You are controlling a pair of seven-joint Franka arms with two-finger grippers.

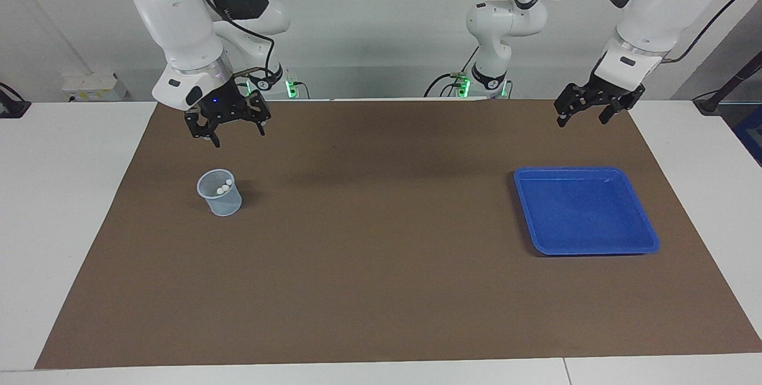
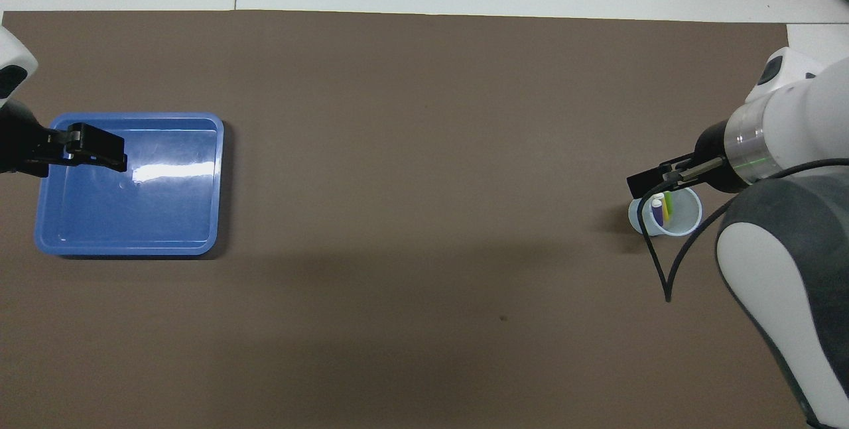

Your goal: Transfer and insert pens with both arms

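Your three pens (image 2: 660,209) stand upright in the pale cup (image 1: 219,193), whitish ends up, at the right arm's end of the table (image 1: 381,290). Their long axes run close to vertical, so any grasp must come straight down over the cup mouth.

The right claw (image 1: 227,132) hangs raised above the brown mat, over a spot nearer to the table's middle than the cup, holding nothing. Its fingers look spread apart with a clear gap between them. From above it overlaps the cup's rim, but the facing view shows it well clear of the pens.

The left claw (image 1: 584,115) waits in the air near the blue tray (image 1: 586,245), which holds no pens; its fingers also look parted and hold nothing.

All three pens seem to be seated already, so the insertion looks finished. If another grasp is wanted, the right arm is clearly the nearer one
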